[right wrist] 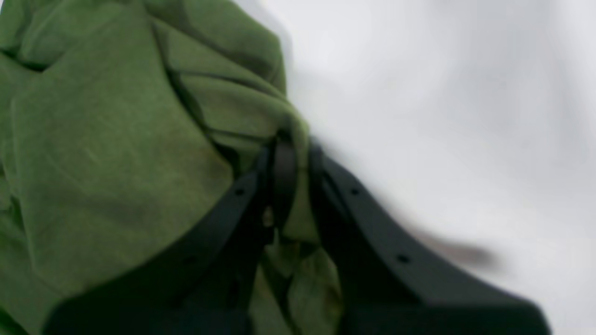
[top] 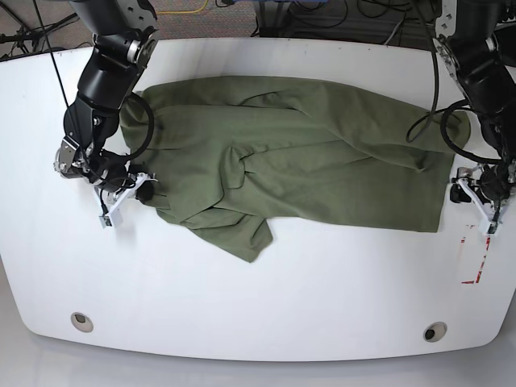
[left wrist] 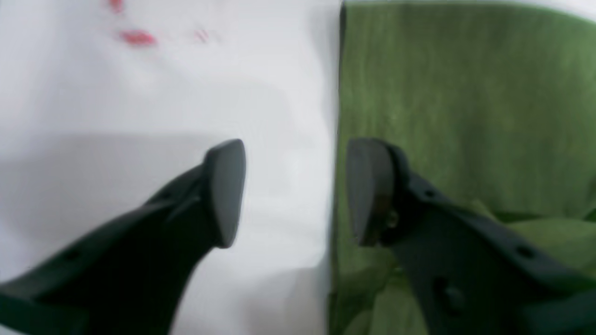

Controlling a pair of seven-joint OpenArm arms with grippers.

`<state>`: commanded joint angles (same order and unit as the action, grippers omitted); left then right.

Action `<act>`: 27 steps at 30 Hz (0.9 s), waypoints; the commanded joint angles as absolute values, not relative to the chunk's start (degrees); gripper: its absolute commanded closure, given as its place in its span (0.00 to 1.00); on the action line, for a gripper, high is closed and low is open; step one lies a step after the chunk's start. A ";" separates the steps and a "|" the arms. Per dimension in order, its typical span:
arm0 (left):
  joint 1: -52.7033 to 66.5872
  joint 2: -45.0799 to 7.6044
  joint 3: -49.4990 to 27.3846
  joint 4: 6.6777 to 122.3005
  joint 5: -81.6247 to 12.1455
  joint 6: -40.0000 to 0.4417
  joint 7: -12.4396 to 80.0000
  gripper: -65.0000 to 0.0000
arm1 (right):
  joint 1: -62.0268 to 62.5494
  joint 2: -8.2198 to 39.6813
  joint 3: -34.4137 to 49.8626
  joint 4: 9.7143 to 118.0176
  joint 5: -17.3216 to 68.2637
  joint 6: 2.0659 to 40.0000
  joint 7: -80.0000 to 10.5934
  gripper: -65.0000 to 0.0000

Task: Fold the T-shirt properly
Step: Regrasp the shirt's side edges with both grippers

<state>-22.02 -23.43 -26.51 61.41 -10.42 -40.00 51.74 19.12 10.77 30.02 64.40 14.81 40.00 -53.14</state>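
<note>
Broadly, the white table (top: 266, 298) fills the base view, and the T-shirt (top: 322, 161) lies spread across its far half, rumpled toward that view's left, where a folded flap juts toward the near edge. Cables (top: 339, 24) crowd the floor beyond the far edge. Two round fittings (top: 81, 321) sit in the table near its front edge, and red marks (top: 476, 258) lie just off the shirt's end on that view's right; nothing rests on the cloth itself.

The right pincer (right wrist: 291, 163) is at the shirt's bunched edge on the base view's left. Only its wrist view shows the grip: the jaws are pressed together with a pinch of green fabric between them, folds gathering toward that point.

The left pincer (left wrist: 295, 190) is at the opposite end, by the straight edge of the shirt. Its wrist view shows the jaws spread wide and holding nothing, one finger (left wrist: 226, 190) over bare table, the other over cloth, the shirt's edge running between them. The red marks show blurred there.
</note>
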 joint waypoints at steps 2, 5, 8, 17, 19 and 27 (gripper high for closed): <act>-22.46 -23.43 -26.42 60.26 -10.42 -38.29 50.24 0.39 | 18.95 10.86 30.11 64.40 14.90 40.00 -53.14 0.97; -22.46 -23.34 -26.15 59.30 -10.42 -35.21 48.22 0.35 | 19.03 10.86 30.11 64.31 14.81 40.00 -53.14 0.97; -22.55 -23.34 -26.15 57.54 -10.59 -34.51 46.99 0.31 | 19.12 10.77 30.11 64.40 14.99 40.00 -53.23 0.97; -26.24 -22.55 -26.15 48.22 -10.59 -34.51 44.70 0.28 | 19.12 10.95 30.29 64.40 15.08 40.00 -53.23 0.97; -27.21 -21.85 -26.15 46.29 -10.59 -34.51 44.53 0.28 | 19.21 10.95 30.20 64.40 15.08 40.00 -53.23 0.97; -27.38 -19.21 -23.96 45.41 -10.59 -34.51 44.53 0.28 | 19.21 10.95 30.20 64.40 15.08 40.00 -53.23 0.97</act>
<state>-27.38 -19.21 -23.96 45.41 -10.59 -34.51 44.53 19.21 10.95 30.20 64.40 15.08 40.00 -53.23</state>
